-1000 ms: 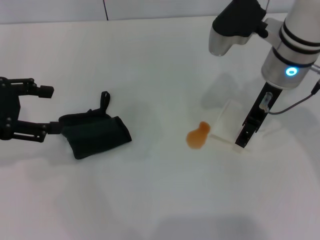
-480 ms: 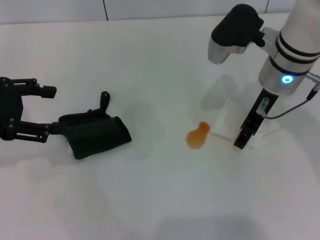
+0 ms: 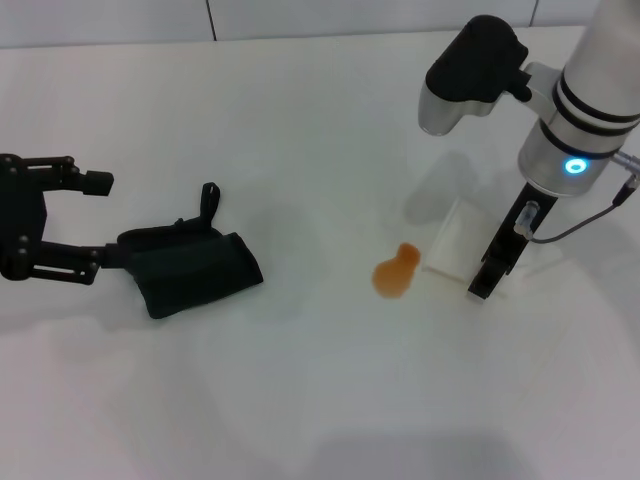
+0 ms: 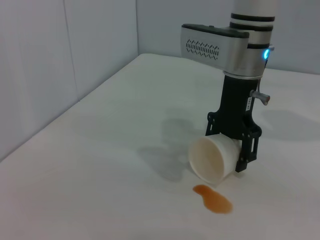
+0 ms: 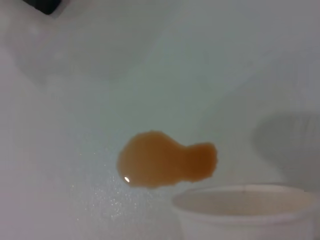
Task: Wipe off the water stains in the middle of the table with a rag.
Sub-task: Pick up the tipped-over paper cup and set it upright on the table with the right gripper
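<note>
A white paper cup, tipped on its side, is clamped in the right gripper, mouth just beside the orange-brown water stains on the smooth white table. The black rag lies crumpled well left. The left gripper is spread open, its lower finger well above the table.

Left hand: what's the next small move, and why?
Probably keep the left hand still for now: its fingers are open well above the table, and the water stains are unwiped. The right hand holds the tipped cup.
</note>
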`<state>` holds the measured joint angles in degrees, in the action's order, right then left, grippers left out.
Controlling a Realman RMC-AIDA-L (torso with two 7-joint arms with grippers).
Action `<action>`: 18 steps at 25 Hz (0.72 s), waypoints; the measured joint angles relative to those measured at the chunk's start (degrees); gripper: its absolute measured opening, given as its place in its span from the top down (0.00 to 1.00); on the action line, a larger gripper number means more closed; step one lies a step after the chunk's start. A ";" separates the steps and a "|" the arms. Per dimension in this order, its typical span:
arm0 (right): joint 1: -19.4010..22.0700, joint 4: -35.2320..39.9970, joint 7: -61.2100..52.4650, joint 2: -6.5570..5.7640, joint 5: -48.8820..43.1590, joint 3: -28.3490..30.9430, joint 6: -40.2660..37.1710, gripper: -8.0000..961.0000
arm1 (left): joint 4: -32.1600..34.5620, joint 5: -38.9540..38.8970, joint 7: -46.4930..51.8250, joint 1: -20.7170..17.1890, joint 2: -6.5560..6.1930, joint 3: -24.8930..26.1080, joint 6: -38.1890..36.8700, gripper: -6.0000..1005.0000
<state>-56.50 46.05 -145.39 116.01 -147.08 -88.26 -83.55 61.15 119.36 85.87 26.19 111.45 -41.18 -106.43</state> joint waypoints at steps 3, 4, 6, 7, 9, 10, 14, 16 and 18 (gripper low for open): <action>0.77 0.63 0.24 -0.10 0.37 0.42 0.39 0.26 | -0.06 -0.13 0.00 0.00 0.00 0.07 0.00 0.13; 1.41 1.34 0.24 -0.18 0.41 0.78 0.56 0.27 | -0.10 -0.13 0.00 0.00 0.00 0.09 0.00 0.13; 3.50 4.16 0.26 -0.32 0.41 2.15 0.49 0.28 | -0.19 -0.09 0.00 0.00 -0.01 0.14 0.00 0.13; 5.07 6.58 0.29 -0.39 0.48 3.18 0.32 0.29 | -0.21 -0.06 0.00 0.00 -0.04 0.15 0.00 0.13; 8.61 11.75 0.49 -0.54 0.48 5.09 -0.22 0.31 | -0.22 -0.11 0.05 0.00 -0.17 0.20 0.00 0.13; 10.79 14.60 0.80 -0.58 0.65 6.33 -0.36 0.32 | -0.24 -0.17 0.12 0.00 -0.26 0.25 0.00 0.13; 18.53 21.40 4.01 -0.63 4.49 11.24 0.15 0.32 | -0.31 -0.48 0.40 0.00 -0.49 0.41 0.00 0.13; 22.24 22.53 7.56 -0.63 8.62 12.92 1.76 0.32 | -0.31 -0.53 0.45 0.00 -0.50 0.41 0.00 0.13; 25.24 22.95 11.29 -0.62 12.51 13.56 3.56 0.32 | -0.31 -0.54 0.71 0.02 -0.51 0.40 0.01 0.13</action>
<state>-31.26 69.00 -134.10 115.39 -134.57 -74.71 -79.98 60.84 118.82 86.57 26.21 110.94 -40.78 -106.42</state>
